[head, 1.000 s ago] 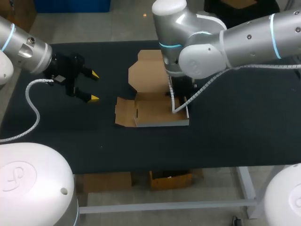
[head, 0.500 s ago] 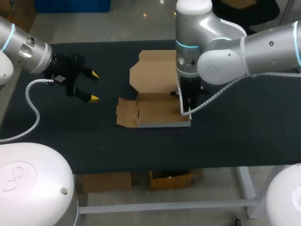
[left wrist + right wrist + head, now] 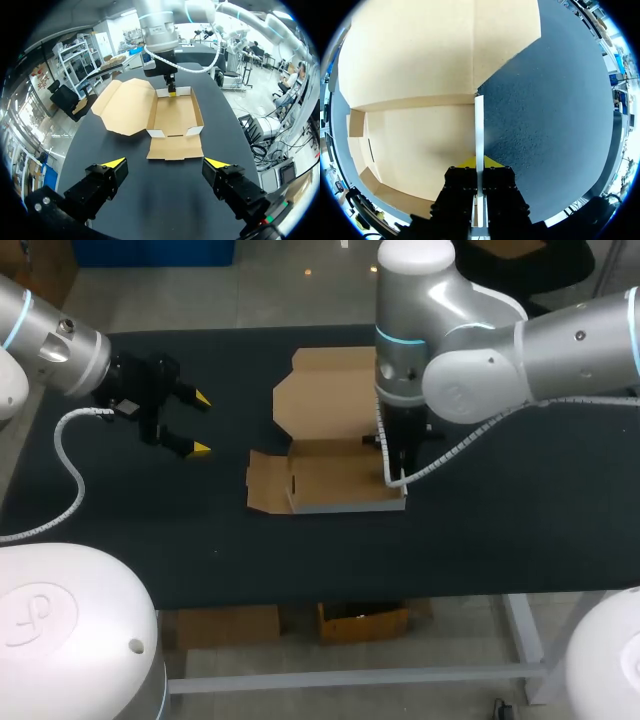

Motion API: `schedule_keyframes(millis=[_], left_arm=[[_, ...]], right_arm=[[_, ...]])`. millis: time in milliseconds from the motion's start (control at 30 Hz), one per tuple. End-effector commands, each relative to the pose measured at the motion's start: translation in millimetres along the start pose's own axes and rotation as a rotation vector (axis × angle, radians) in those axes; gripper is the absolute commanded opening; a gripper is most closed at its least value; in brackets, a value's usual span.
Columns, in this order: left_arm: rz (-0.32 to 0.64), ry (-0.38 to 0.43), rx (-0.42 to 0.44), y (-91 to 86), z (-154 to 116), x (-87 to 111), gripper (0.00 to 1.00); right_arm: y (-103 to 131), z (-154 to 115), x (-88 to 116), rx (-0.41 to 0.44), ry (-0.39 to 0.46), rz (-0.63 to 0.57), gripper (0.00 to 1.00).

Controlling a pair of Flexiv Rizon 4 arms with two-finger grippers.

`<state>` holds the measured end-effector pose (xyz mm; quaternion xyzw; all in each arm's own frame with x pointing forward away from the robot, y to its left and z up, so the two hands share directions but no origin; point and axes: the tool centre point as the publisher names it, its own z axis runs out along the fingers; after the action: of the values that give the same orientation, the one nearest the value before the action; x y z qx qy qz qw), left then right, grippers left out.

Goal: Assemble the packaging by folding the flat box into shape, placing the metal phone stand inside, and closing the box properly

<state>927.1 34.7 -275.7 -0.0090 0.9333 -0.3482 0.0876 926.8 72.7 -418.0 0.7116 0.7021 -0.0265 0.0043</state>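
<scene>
Box wall pinched in right pincer.

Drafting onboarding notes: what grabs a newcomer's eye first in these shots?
The half-folded cardboard box sits at the middle of the table, with all but its left end wall up and its lid lying open behind it. The right gripper points straight down and pinches the box's right end wall. The left gripper hangs open and empty off to the box's left.
</scene>
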Motion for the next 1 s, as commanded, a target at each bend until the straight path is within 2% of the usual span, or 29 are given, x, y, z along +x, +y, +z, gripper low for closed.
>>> schedule_keyframes(millis=[33, 667, 767, 800, 833, 867, 933, 967, 1000], left_arm=[[0.000, 0.001, -0.002, -0.1, 0, 0.0, 1.00], [0.000, 0.001, -0.002, -0.1, 0, 0.0, 1.00], [-0.117, -0.038, -0.016, -5.1, 5, 0.0, 1.00], [-0.189, -0.062, -0.024, -5.8, 6, 0.6, 1.00], [-0.221, -0.073, -0.023, -5.1, 7, 1.6, 1.00], [-0.310, -0.103, -0.050, -4.4, 8, 2.4, 1.00], [-0.363, -0.131, -0.049, -1.8, 9, 8.8, 1.00], [-0.433, -0.166, -0.084, -1.4, 11, 11.1, 1.00], [-0.432, -0.165, -0.068, -0.4, 12, 15.1, 1.00]], right_arm=[[0, 0, 0, 0.001, -0.001, 0.000, 0.00], [0, 0, 0, 0.001, -0.001, 0.000, 0.00], [0, 0, 0, 0.001, -0.001, 0.000, 0.00], [0, 0, 0, 0.001, -0.001, 0.000, 0.00], [0, 0, 0, 0.001, -0.001, 0.000, 0.00], [0, 0, 0, 0.001, -0.001, 0.000, 0.00], [0, 0, 0, 0.001, -0.001, 0.000, 0.00], [0, 0, 0, 0.001, -0.001, 0.000, 0.00], [0, 0, 0, 0.001, -0.001, 0.000, 0.00]])
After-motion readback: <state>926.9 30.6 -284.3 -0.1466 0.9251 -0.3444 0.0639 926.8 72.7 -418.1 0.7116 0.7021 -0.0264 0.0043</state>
